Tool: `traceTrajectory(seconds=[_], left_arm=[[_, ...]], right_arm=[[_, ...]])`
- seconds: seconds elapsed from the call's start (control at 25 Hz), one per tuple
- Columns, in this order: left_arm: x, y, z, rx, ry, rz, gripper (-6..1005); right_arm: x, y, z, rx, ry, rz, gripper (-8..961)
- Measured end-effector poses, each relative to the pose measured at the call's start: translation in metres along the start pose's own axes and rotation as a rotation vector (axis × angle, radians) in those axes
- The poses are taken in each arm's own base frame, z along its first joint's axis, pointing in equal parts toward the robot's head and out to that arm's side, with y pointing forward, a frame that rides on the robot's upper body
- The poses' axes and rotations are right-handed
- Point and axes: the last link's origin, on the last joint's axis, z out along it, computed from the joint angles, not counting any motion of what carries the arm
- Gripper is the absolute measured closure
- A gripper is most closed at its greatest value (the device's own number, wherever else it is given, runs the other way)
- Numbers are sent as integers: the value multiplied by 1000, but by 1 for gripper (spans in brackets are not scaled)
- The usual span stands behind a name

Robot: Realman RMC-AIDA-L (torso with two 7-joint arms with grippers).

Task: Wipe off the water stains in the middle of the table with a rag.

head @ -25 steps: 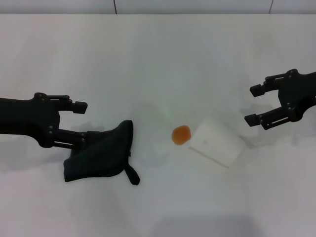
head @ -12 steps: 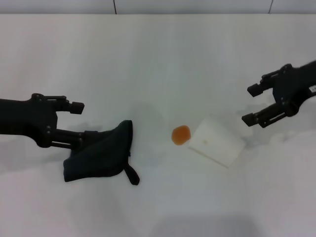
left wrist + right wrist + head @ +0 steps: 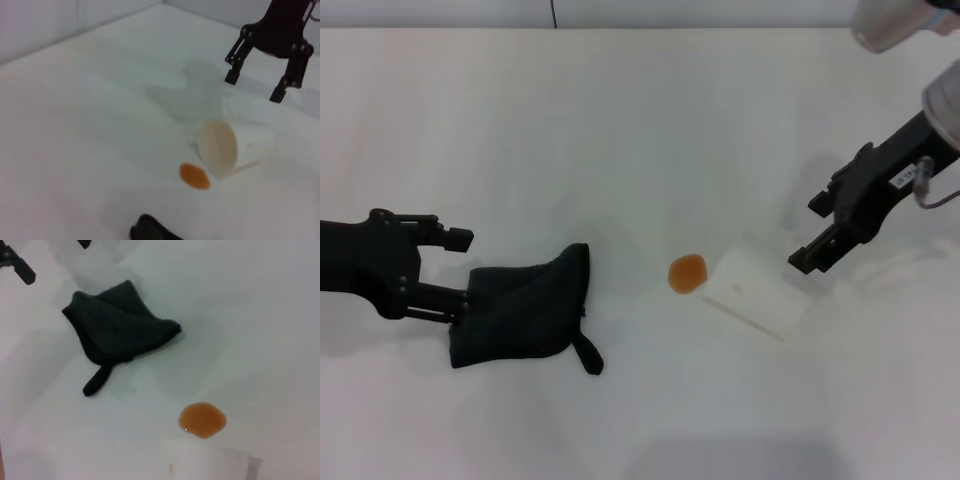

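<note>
The black rag (image 3: 525, 312) lies crumpled on the white table (image 3: 620, 120), left of centre, its short tail toward the front. My left gripper (image 3: 466, 270) is open just left of the rag, with its lower finger at the cloth's left edge and nothing held. The orange water stain (image 3: 687, 272) is a small round blot near the middle, a gap right of the rag. My right gripper (image 3: 807, 232) hangs open above the far right side. The right wrist view shows the rag (image 3: 117, 330) and the stain (image 3: 202, 419) apart. The left wrist view shows the stain (image 3: 194, 176) and the right gripper (image 3: 253, 86).
A white translucent cup (image 3: 760, 293) lies on its side just right of the stain, its mouth (image 3: 217, 147) facing the blot. The right gripper is close over the cup's far end. A wall edge (image 3: 620, 20) runs along the table's back.
My left gripper slid back to the left, off the rag, which stayed put. My right gripper moved left toward the cup and turned, its arm now angled in from the upper right.
</note>
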Motion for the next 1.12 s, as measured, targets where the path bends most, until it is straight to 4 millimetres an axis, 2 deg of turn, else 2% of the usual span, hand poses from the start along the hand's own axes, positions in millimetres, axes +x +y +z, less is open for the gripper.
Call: traceTrajectory(seconds=[0.24, 0.64, 0.88, 1.12], left_arm=[[-1, -1, 1, 6, -14, 3, 125], [1, -3, 2, 19, 2, -7, 125], [3, -4, 1, 22, 4, -2, 125], [3, -5, 1, 30, 4, -1, 124]], right_arm=[[-9, 5, 9, -13, 52, 62, 122], [-5, -1, 21, -8, 67, 126, 125], [-10, 5, 25, -7, 106, 130, 127], [-20, 13, 38, -9, 145, 116, 129]])
